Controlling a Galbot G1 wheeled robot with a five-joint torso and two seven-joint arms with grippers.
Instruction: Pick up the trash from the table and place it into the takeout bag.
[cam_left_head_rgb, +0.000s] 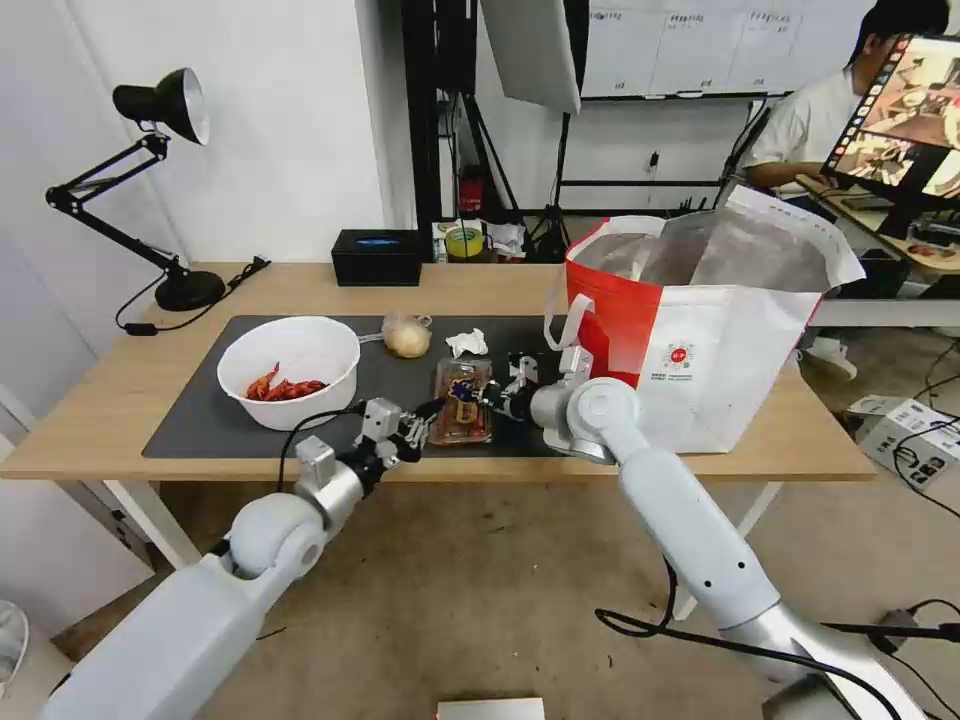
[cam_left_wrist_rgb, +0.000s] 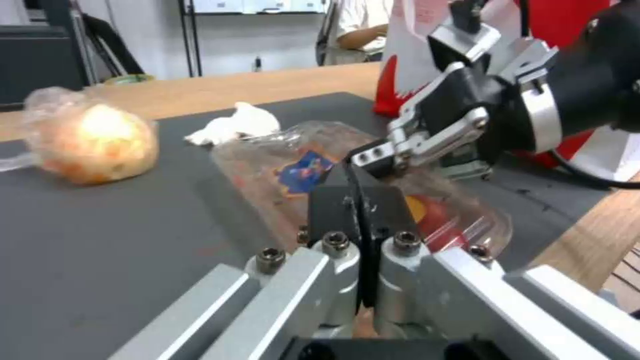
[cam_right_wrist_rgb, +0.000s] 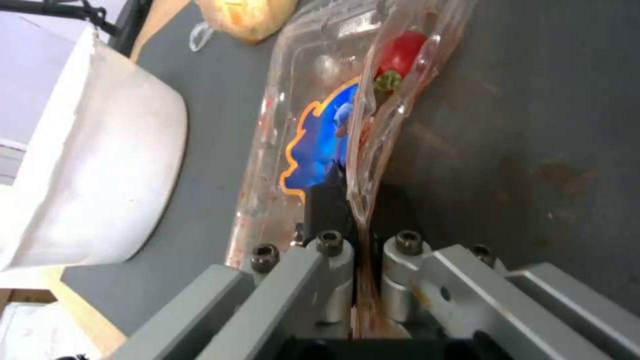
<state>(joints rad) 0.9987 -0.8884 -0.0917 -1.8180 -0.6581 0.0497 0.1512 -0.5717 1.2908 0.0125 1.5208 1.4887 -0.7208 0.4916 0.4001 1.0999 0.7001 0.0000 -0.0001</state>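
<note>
Four pieces of trash: all are on the dark mat (cam_left_head_rgb: 200, 425) of the table (cam_left_head_rgb: 110, 400); I judge nothing is in the bag yet, though I cannot see its bottom.
Tray: the clear hinged tray (cam_left_head_rgb: 462, 400) with red scraps and a blue label lies near the front edge of the mat, between my two grippers.
Right gripper: the right gripper (cam_left_head_rgb: 497, 392) comes from the bag side; in the right wrist view its fingers (cam_right_wrist_rgb: 327, 210) are pressed together on the thin rim of the tray, so I read it as clamped.
Left gripper: the left gripper (cam_left_head_rgb: 425, 418) is at the other side of the tray; in the left wrist view its black pads (cam_left_wrist_rgb: 333, 210) are together at the tray edge, but I cannot tell if plastic is between them.
Other trash: white bowl (cam_left_head_rgb: 290, 370) with crayfish shells at the left, small bag with beige lump (cam_left_head_rgb: 407, 336) and tissue (cam_left_head_rgb: 466, 343) behind the tray, all untouched.
Takeout bag: the takeout bag (cam_left_head_rgb: 700, 350) stands open at the right, just beside the mat.
Progress: first item is gripped, not lifted; I think four placements are left.
</note>
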